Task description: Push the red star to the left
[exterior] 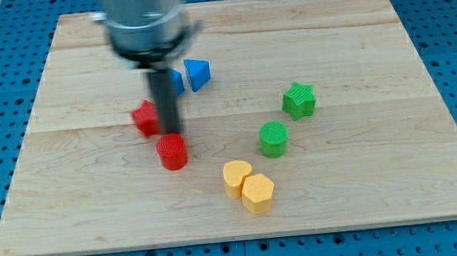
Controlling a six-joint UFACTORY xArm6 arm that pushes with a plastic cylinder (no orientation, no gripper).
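Note:
The red star (144, 117) lies left of the board's middle, partly hidden behind my dark rod. My tip (168, 133) is just to the right of the star and touches or nearly touches it. A red cylinder (172, 151) stands right below the tip. The rod rises to the grey arm body (142, 19) at the view's top.
A blue block (176, 81) peeks out behind the rod, with a blue triangle (197, 73) next to it. A green star (299, 100) and green cylinder (273, 138) are to the right. A yellow heart (236, 177) and yellow hexagon (257, 193) lie near the bottom.

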